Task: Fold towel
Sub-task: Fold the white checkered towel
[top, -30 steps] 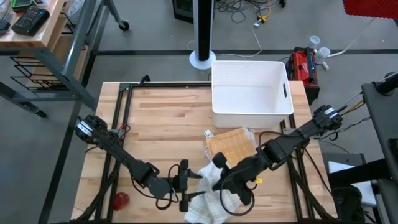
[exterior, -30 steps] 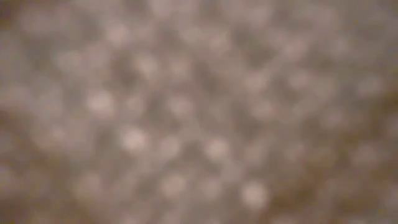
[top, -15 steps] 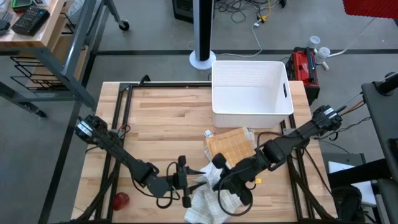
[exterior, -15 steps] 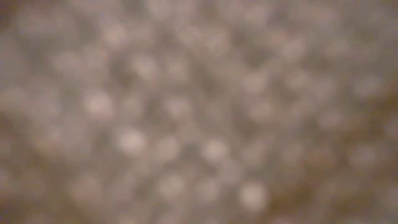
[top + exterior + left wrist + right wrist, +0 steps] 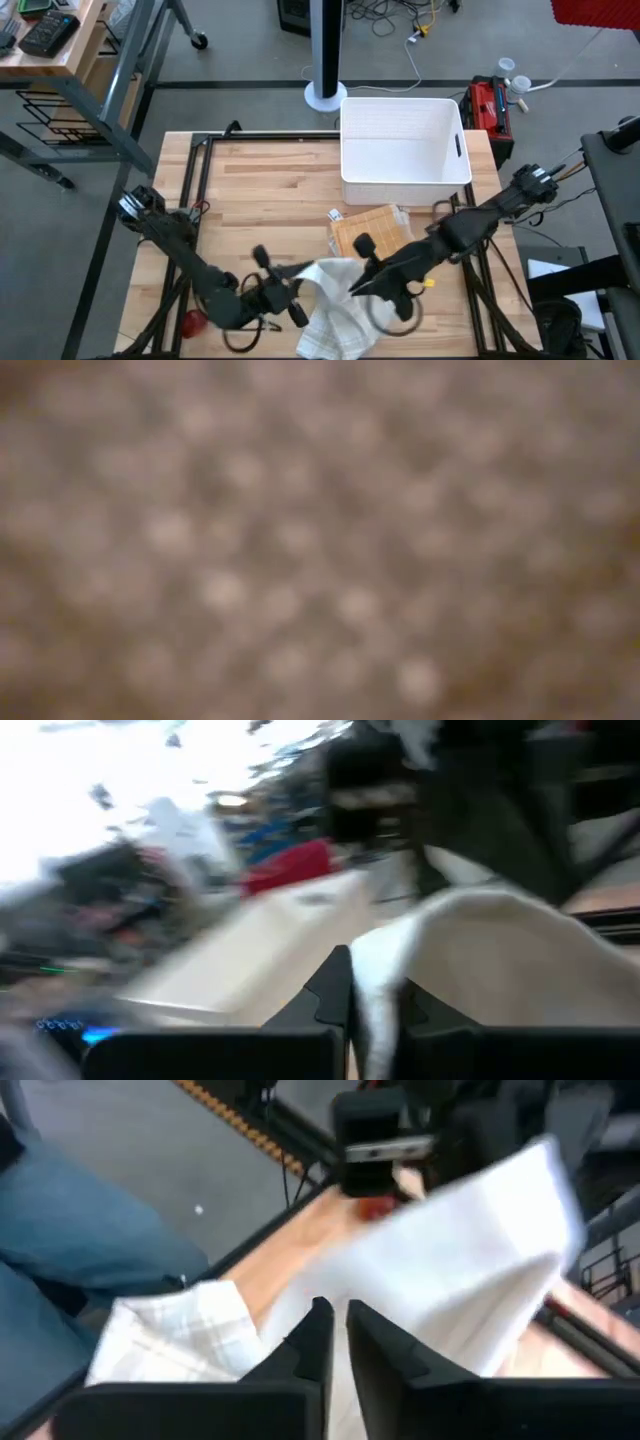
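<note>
- Your towel (image 5: 335, 300) sits near the table's (image 5: 260, 190) 6 o'clock edge, a bit toward 5, still a crumpled white heap, no clean fold visible.
- Progress guess: early. Only the left arm has a hold on it, but no layer has been laid flat over another; the whole fold, the flattening and the squaring up are left.
- Your left gripper (image 5: 290, 296) is at the towel's 9 o'clock side, pincers clamped together on a cloth edge; the left wrist view shows white fabric (image 5: 470, 970) pinched between the fingers (image 5: 330, 995).
- Your right gripper (image 5: 372, 285) is at the towel's 2 o'clock side. The right wrist view shows its fingers (image 5: 312, 1342) nearly together with white cloth (image 5: 440, 1280) behind them, but they are parting, with no pinch on the towel.
- A tan woven mat (image 5: 372, 232) lies just beyond the towel toward 12 o'clock, with the white bin (image 5: 404, 140) behind it. A small red object (image 5: 194, 322) is at about 8 o'clock near the edge.
- High view alone gives you the layout: both arms, the bin, the mat.
- Left wrist view alone shows the pinch; high view can't resolve the fingertips.
- Right wrist view also catches the other arm's gripper beyond the cloth, plus plaid fabric (image 5: 170, 1345) that I can't identify.
- Low view is one blur, nothing usable; what covers the lens, can't tell.
</note>
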Action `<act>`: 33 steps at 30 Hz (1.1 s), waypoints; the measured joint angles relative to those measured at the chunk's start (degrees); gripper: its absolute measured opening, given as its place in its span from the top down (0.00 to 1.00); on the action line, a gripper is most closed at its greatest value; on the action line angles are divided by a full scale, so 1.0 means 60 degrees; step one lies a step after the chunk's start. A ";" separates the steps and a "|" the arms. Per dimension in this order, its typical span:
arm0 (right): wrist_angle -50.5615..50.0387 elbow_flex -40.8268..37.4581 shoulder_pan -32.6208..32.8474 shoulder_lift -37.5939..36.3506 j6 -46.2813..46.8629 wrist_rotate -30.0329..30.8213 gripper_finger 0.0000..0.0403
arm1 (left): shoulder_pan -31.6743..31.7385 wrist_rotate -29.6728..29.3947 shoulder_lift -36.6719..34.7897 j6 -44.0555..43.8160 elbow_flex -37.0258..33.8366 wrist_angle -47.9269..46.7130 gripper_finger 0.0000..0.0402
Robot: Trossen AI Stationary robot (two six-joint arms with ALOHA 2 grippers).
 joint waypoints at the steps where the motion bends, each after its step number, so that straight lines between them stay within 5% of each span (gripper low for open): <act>1: -0.0026 0.0000 0.0007 -0.0193 0.0001 0.0084 0.92 | -0.0077 -0.0666 -0.0001 0.0983 0.0541 -0.0169 1.00; 4: -0.0217 0.0000 0.0010 -0.0778 0.0109 0.0662 0.85 | -0.0084 -0.2458 0.0050 0.3128 0.2164 -0.1136 1.00; 8: -0.1023 0.0004 -0.0008 -0.1585 0.0680 0.1673 0.78 | 0.0115 -0.2461 -0.0005 0.3266 0.4043 -0.3142 1.00; 15: -0.2135 -0.0548 -0.0037 -0.1715 0.1841 0.1752 0.71 | 0.0925 -0.2516 0.0046 0.2705 0.5644 -0.5423 1.00; 21: -0.0211 -0.2295 -0.0034 -0.0832 0.2159 0.2245 0.74 | 0.1638 -0.2520 0.0010 0.2585 0.5681 -0.5468 1.00; 27: 0.2836 -0.3357 0.0008 0.0198 0.2581 0.5191 0.79 | 0.2276 -0.2520 0.0002 0.2241 0.5681 -0.5402 1.00; 33: 0.5082 -0.3327 0.0126 0.0906 0.1207 0.6132 0.84 | 0.2644 -0.2522 -0.0002 0.2223 0.5843 -0.5110 1.00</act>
